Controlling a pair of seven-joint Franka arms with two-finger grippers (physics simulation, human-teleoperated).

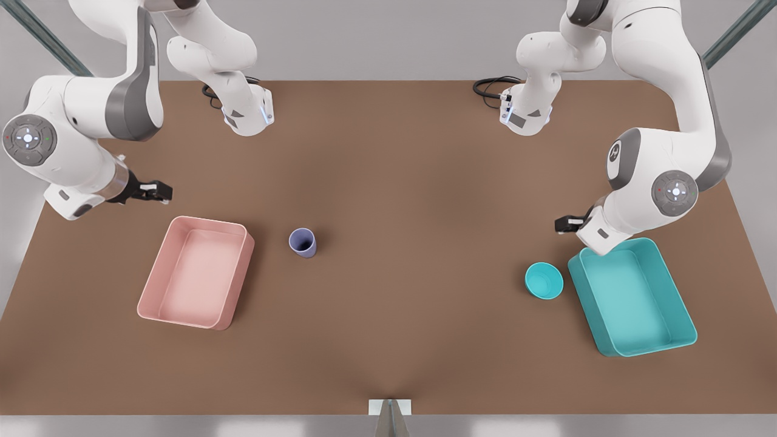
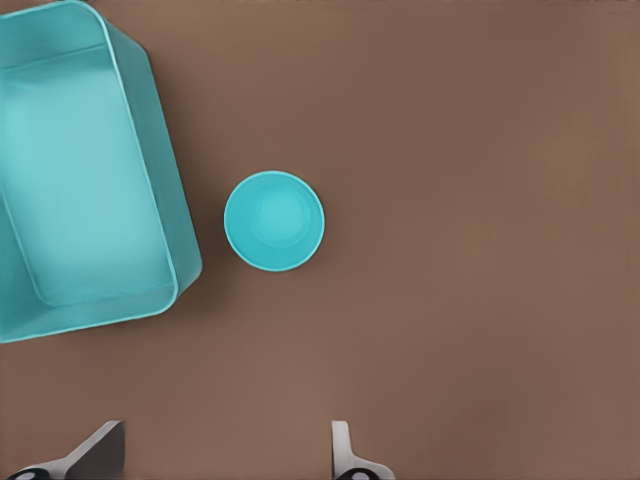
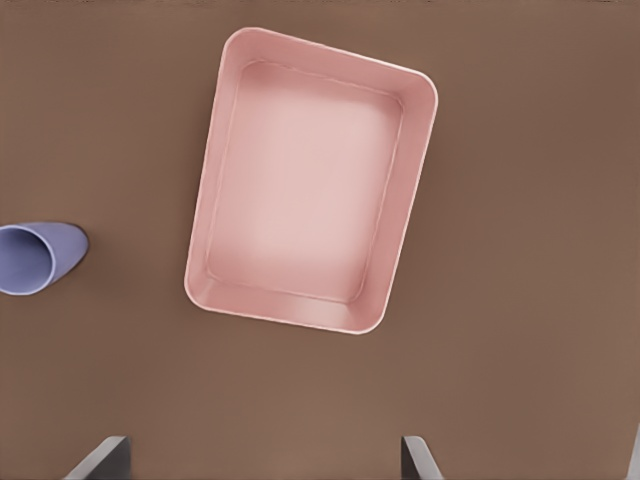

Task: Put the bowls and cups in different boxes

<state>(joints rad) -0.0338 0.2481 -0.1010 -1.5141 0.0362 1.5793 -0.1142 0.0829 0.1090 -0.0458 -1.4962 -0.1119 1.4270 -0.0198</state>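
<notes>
Nearest the camera in the front view, the pink box point(image 1: 197, 273) is seen at lower left and the teal box point(image 1: 634, 297) at lower right, both empty, so nothing has yet been sorted. The teal bowl point(image 1: 544, 280) is set upright just beside the teal box's left wall, not touching it. The purple cup point(image 1: 302, 242) stands upright near centre, a little right of the pink box.

Farther back, the left gripper point(image 1: 567, 223) is held above the table at right of frame, over the bowl side, its fingers point(image 2: 345, 455) spread wide and empty. The right gripper point(image 1: 152, 192) is poised at upper left beyond the pink box, fingers point(image 3: 420, 462) likewise parted, nothing gripped. Each arm appears stationed over its own pair, probably ready for a short lift.
</notes>
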